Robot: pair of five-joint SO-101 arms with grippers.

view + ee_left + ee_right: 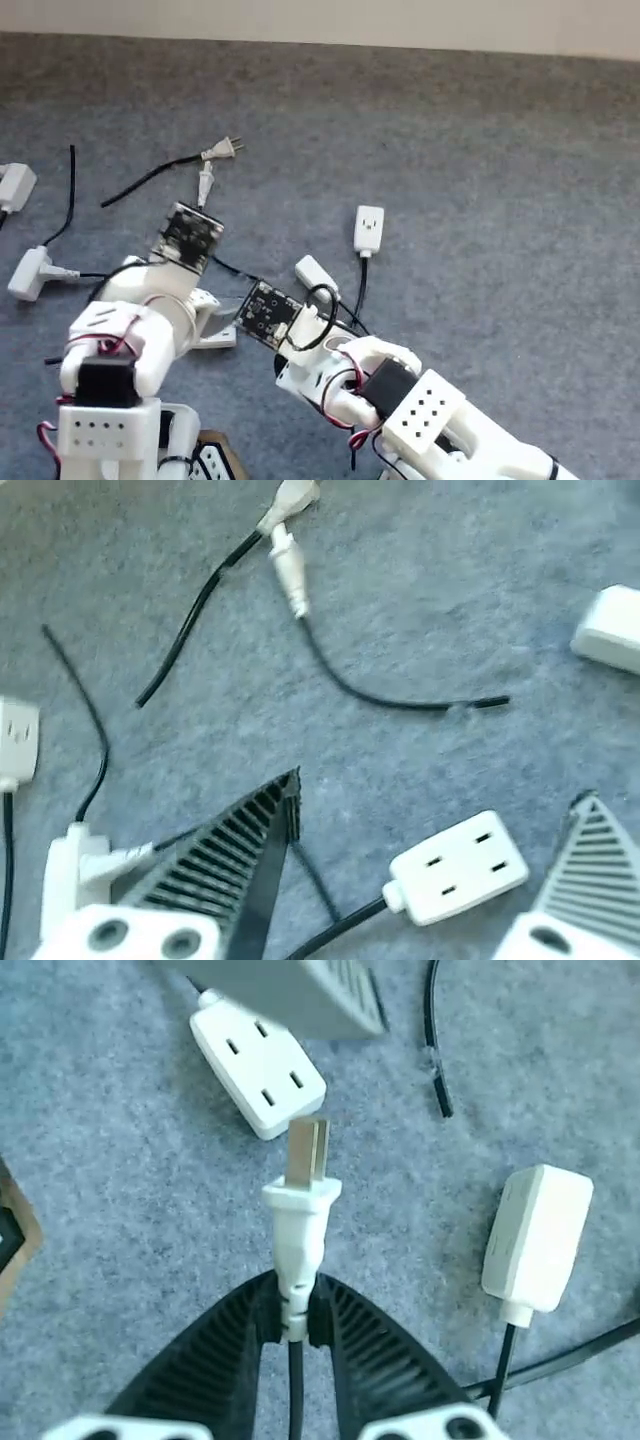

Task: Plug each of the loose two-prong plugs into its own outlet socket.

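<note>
High view: the left arm (130, 330) and right arm (400, 390) lean in together over the carpeted floor. Two loose plugs (222, 150) (205, 185) lie toward the far edge, left of middle.

Left wrist view: the left gripper (440, 788) has its jaws wide, one either side of a double socket (460, 865) that lies face up. They do not seem to touch it. I judge they should close on its sides first, so the socket cannot slide when pushed.

Right wrist view: the right gripper (295, 1295) has its jaws pinched on the neck of a plug (300, 1215). The prongs (307, 1150) point at the socket and stop just beside its near end, not in any slot. How high they ride above the face is hard to tell. The slots open on the face, so the plug likely needs tipping until the prongs stand square to it. It should then line up over one slot pair and press straight in, slowly, with no twist. A second socket (535, 1230) lies nearby and should be left alone.
</note>
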